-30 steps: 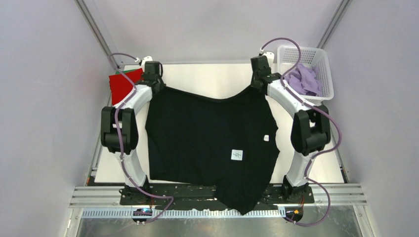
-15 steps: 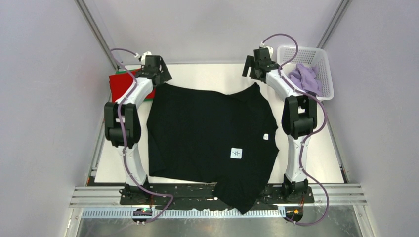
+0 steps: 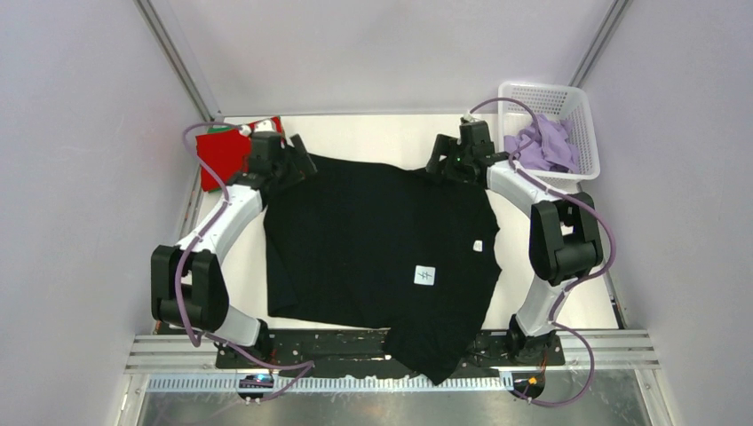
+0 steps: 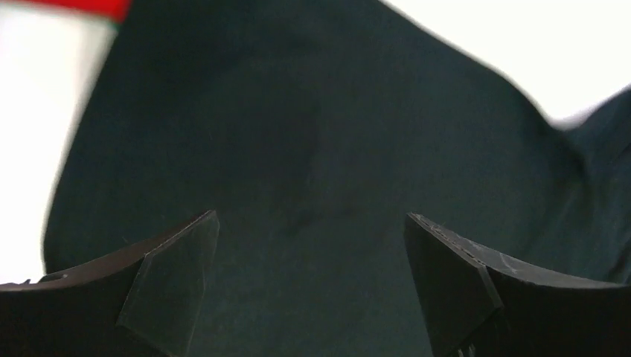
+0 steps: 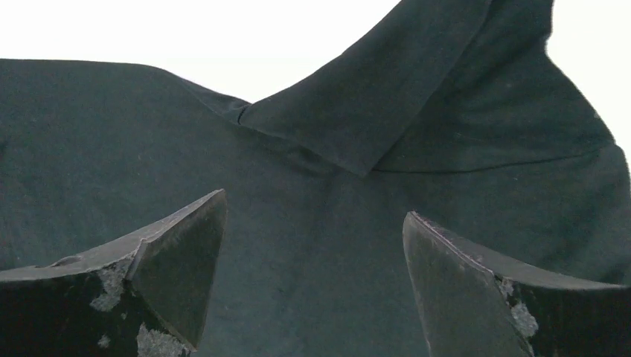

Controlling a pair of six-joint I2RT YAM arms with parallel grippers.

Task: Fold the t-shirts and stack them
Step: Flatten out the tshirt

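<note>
A large black t-shirt (image 3: 373,240) with a small white tag (image 3: 426,276) lies spread flat on the white table, its near end hanging over the base rail. My left gripper (image 3: 300,165) hovers open over its far left corner. My right gripper (image 3: 439,165) is open over the far right corner. In the left wrist view the gripper (image 4: 312,253) has only black cloth (image 4: 312,149) below its wide jaws. Black cloth with a folded sleeve (image 5: 387,111) lies below the empty right gripper (image 5: 314,245) in the right wrist view. A red t-shirt (image 3: 224,155) lies at the far left; a lavender one (image 3: 543,146) sits in the basket.
A white mesh basket (image 3: 586,133) stands at the far right corner. Grey walls close in the table on both sides. A strip of bare white table (image 3: 373,133) shows beyond the black shirt. A corner of the red shirt (image 4: 67,6) shows in the left wrist view.
Both grippers went from shut on the black shirt's far edge to open, letting it drop flat. Both arms then came in over the shirt's far corners.
</note>
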